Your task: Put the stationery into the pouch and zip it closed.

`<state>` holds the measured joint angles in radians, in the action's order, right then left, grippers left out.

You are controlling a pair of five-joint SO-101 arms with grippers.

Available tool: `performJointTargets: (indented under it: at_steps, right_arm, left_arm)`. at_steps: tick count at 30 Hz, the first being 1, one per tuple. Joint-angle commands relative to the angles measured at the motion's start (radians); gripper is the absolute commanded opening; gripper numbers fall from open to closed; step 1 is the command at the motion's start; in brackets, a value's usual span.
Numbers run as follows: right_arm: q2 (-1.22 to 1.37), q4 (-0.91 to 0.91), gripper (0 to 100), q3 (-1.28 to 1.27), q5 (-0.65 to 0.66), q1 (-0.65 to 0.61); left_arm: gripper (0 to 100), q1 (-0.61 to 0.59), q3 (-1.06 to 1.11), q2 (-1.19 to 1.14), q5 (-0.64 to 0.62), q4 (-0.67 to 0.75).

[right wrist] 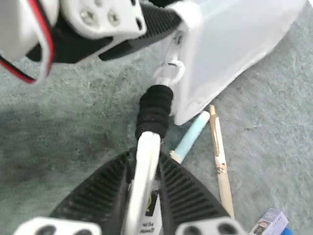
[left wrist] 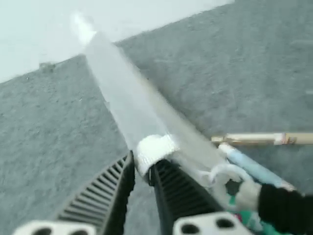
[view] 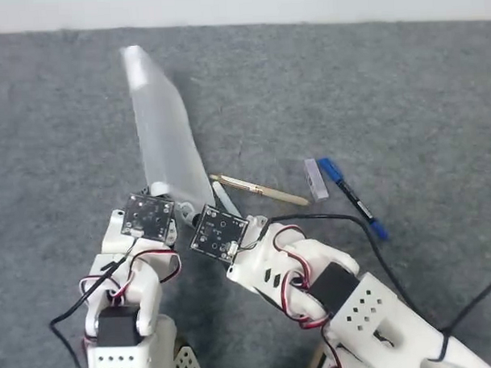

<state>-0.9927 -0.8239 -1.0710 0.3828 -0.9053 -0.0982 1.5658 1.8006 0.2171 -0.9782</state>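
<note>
Left claw [left wrist: 141, 171]: is clamping the pouch [view: 164, 130] by its end tab.
Right claw [right wrist: 145, 169]: is gripping the black-wrapped white zipper pull of the pouch.

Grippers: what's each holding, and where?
Left gripper: the pouch, by its white end tab. Right gripper: the pouch's zipper pull, by the white end behind its black wrapping.

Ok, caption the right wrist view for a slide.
Right gripper holds the zipper pull of the pouch clamped by the left gripper.
</note>
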Motion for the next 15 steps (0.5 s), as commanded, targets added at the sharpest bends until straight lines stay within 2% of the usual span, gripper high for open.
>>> performJointTargets:
  at_steps: [1,8,15]
  right_arm:
    - [-0.047,0.013,0.6,0.017,0.006,0.056]
    - [-0.045,0.013,0.6,0.017,0.006,0.068]
    - [-0.041,0.012,0.6,0.020,0.006,0.127]
  left_arm:
    - [1,-0.048,-0.028,0.000,-0.025,0.035]
    - [1,-0.146,-0.064,0.000,-0.104,0.015]
    - [1,-0.181,-0.094,0.000,-0.112,-0.074]
